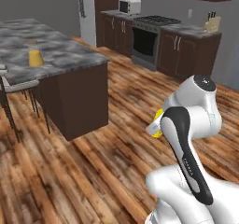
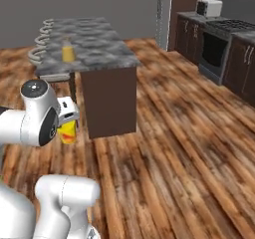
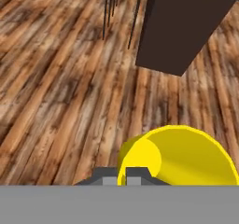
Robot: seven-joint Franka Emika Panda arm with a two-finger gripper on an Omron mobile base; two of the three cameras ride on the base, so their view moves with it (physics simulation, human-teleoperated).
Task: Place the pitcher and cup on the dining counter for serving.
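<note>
Arm folded, hand [image 3: 122, 175] gripping cup [image 3: 179, 155]

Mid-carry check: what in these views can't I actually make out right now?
- Gripper: hand view, only the fingertips show, at the cup's rim; the firmness of its grip on the cup is not readable.
- Cup: left base view, a sliver behind the arm; right base view, partly hidden by the arm.
- Pitcher on the dining counter: too small and blurred for lid detail.
</note>
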